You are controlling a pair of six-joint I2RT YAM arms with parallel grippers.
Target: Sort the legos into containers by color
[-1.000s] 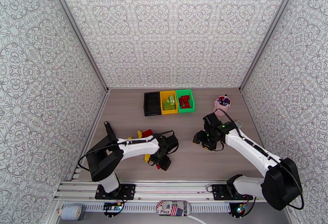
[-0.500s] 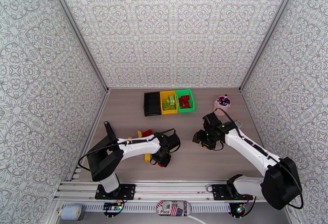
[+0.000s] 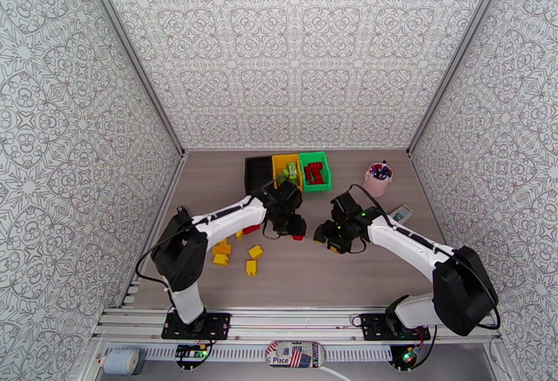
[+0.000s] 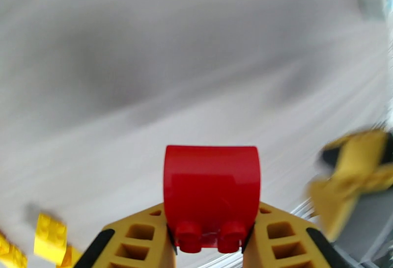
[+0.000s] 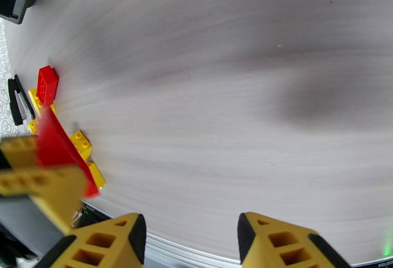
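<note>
My left gripper (image 3: 294, 230) hangs over the middle of the table, shut on a red lego (image 4: 211, 190) that juts out between its fingers; the same lego shows as a red dot (image 3: 298, 237) from above. My right gripper (image 5: 189, 229) is open with nothing in it, just right of the left one (image 3: 329, 234). The black (image 3: 257, 181), yellow (image 3: 277, 174) and green (image 3: 326, 172) containers sit in a row at the back; green legos lie in the yellow one, red legos in the green one. Several yellow legos (image 3: 237, 258) and one red lego (image 3: 251, 229) lie loose at front left.
A pink cup of pens (image 3: 378, 180) stands at the back right, with a small white object (image 3: 401, 213) in front of it. Patterned walls close in the table on three sides. The two grippers are close together mid-table.
My left arm has swung from the front-left pile up to the table's middle, carrying the red lego and uncovering the yellow legos. My right gripper has shifted slightly left.
</note>
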